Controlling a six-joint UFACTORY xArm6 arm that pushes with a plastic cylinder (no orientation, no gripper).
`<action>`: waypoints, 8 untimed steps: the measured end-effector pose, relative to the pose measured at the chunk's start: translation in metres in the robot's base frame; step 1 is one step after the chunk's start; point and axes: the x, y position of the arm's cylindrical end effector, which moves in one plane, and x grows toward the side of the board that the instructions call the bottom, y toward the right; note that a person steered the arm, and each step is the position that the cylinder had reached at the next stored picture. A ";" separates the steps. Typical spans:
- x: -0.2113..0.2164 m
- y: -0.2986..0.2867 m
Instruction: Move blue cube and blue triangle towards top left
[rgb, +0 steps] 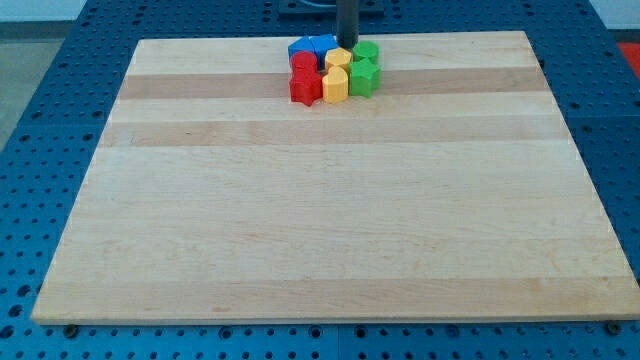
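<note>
- Camera view, and the whole cluster is bunched up near the board's top edge, just about mid-width.
- My tip (347, 45) is down at the back of that cluster, a bare rod with no jaws to part or close. It sits just to the view's right of the blue cube (324, 47), right at the yellow block (338, 59) behind it; whether it actually touches either, I can't tell.
- The blue triangle (300, 52) sits at the cluster's top-left, pressed against the blue cube. Which way its point faces is too small to call, and neither blue piece shows a clear long axis.
- Below them: two red blocks, one (303, 65) behind and one (305, 86) in front, shapes unclear.
- A second yellow block (335, 84) sits front-centre, with two green blocks (367, 52) and (364, 77) on the view's right flank.
- The board (320, 230) is pale wood with lengthwise bands, lying on a blue perforated bench (40, 120).
</note>
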 end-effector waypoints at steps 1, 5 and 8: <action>0.009 0.000; 0.023 -0.034; 0.016 -0.057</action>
